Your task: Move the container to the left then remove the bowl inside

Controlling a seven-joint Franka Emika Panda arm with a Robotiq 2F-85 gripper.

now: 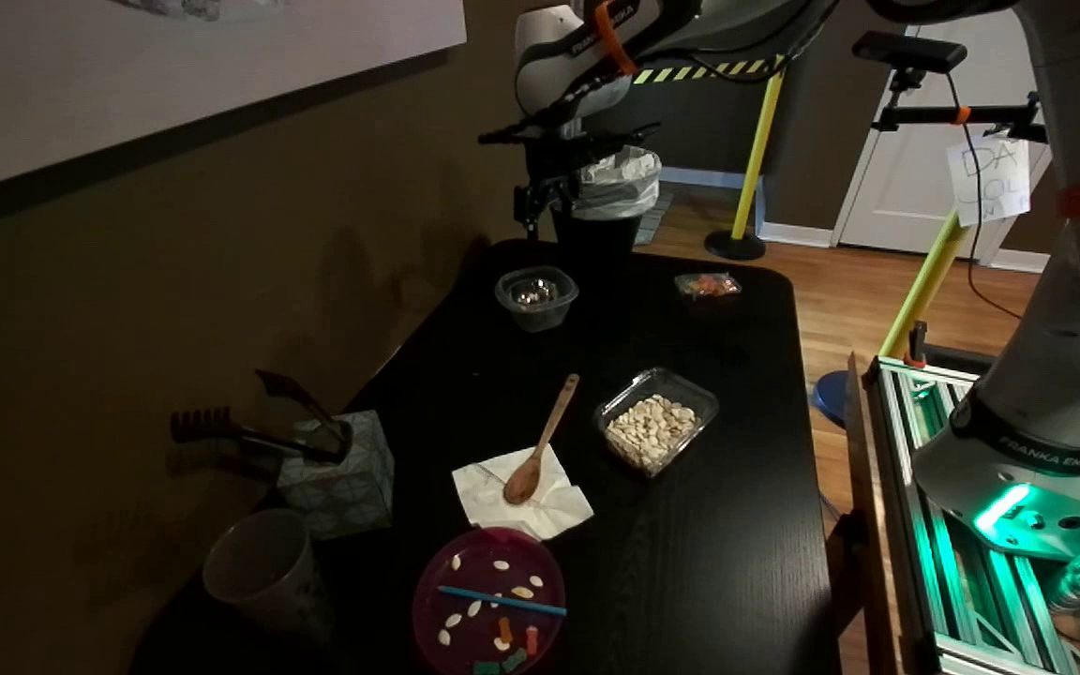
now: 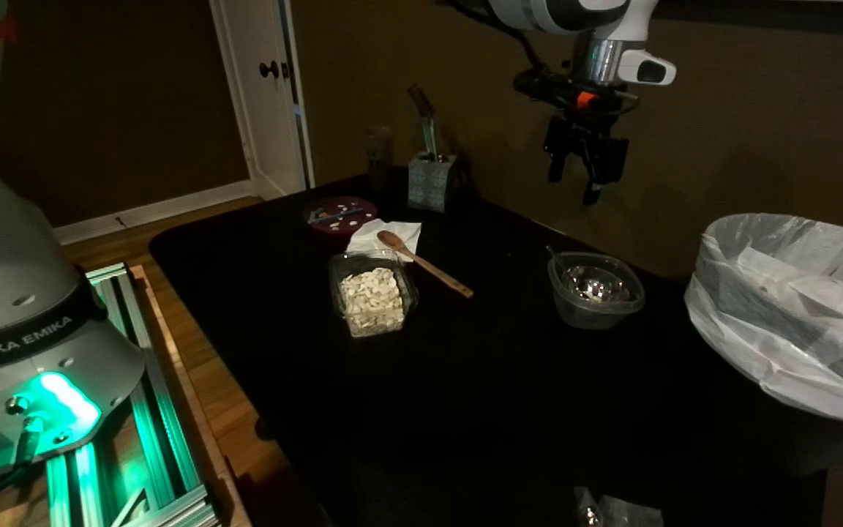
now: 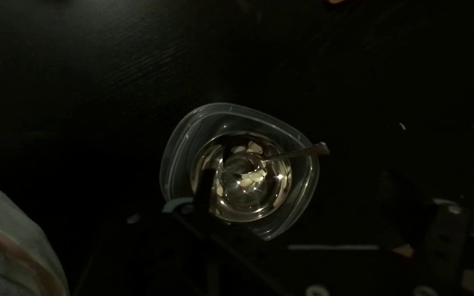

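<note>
Upper right of frame, the spread pincer (image 2: 574, 189) hung above the container (image 2: 586, 318), bowl (image 2: 597, 284) inside; the leftward shift appeared pending, requiring descent, then grip.

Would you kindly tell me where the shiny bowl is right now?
The shiny bowl sits inside the clear container, right of centre in an exterior view, between the wooden spoon on its left and the white bin liner on its right.

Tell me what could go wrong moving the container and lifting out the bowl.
The gripper might snag the utensil jutting over the rim of the container, tipping the bowl. Seeds inside the bowl could spill as it lifts. Its shiny side may prove slippery to grip.
</note>
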